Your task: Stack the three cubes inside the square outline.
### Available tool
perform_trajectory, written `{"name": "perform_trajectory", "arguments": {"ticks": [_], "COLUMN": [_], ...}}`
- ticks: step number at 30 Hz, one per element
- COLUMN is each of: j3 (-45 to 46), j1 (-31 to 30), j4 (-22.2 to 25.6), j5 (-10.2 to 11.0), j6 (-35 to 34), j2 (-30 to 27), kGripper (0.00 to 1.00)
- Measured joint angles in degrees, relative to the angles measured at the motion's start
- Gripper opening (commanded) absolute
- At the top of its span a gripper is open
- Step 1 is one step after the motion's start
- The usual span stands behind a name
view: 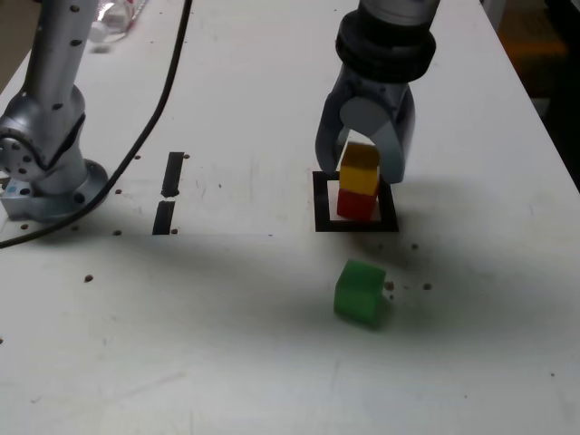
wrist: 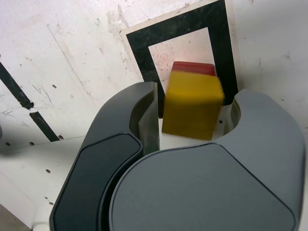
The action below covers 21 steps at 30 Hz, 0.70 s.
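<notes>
- Nearest you in the exterior view: green cube (view: 360, 292) sat on the desk (view: 227, 344), well clear of the square outline (view: 323, 210) and just in front of it.
- Next back: red cube (view: 355, 203) was inside the outline, with the yellow cube (view: 359, 169) stacked on top, slightly skewed.
- Your gripper (view: 362, 159) straddled the yellow cube. In the wrist view the fingers (wrist: 144, 115) were spread a bit wider than the cube (wrist: 192, 106), gaps showing on both sides, so not clamped on it.
- Farther off, at the exterior view's left: two short black strips (view: 169, 192), the arm base (view: 45, 172) and a black cable (view: 154, 109).
</notes>
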Motion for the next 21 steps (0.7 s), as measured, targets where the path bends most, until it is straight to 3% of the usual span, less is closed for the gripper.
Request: {"name": "perform_trajectory", "arguments": {"ticks": [11,21], "j3": [0.4,0.8], "j1": [0.0,0.0], "j4": [-0.1,-0.3], "j5": [-0.9,0.4], "j6": [0.0,0.0], "j2": [0.0,-1.6], "kGripper": [0.66,0.72]}}
